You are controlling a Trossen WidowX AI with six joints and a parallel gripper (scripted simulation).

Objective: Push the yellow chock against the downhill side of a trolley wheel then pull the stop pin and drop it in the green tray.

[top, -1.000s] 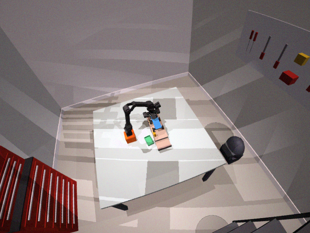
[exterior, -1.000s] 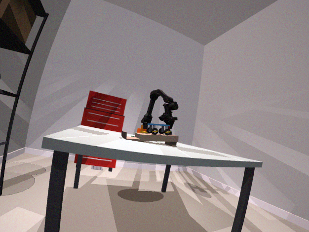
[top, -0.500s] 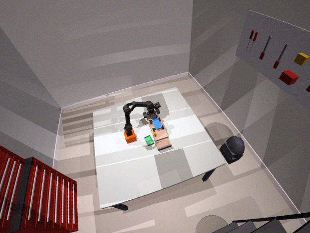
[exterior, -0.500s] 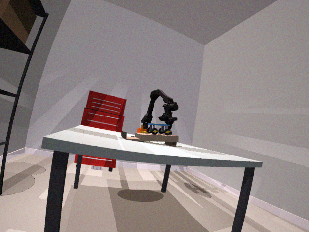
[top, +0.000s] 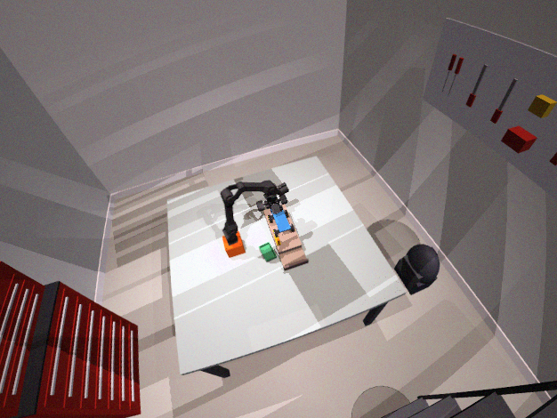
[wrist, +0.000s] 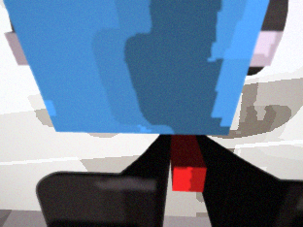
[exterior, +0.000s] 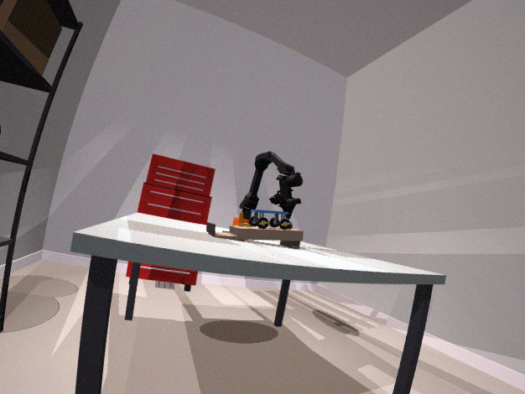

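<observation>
The trolley (top: 282,221) (exterior: 270,210) (wrist: 121,73), with a blue deck, stands on the wooden ramp (top: 290,245) (exterior: 267,234). The yellow chock (top: 277,241) (exterior: 242,220) with orange handle sits on the ramp right beside a downhill wheel on the tray side; whether they touch is too small to tell. My gripper (top: 276,210) (exterior: 289,213) (wrist: 180,137) is at the trolley's uphill end, shut on the stop pin, whose red head (wrist: 188,179) shows between the fingers. The pin's lower end is hidden. The green tray (top: 267,252) stands beside the ramp's lower part.
The orange arm base (top: 233,246) stands on the white table (top: 233,315), on the same side of the ramp as the tray. The trolley's deck edge is very close to the fingers in the wrist view. The ramp has a raised lip at its low end.
</observation>
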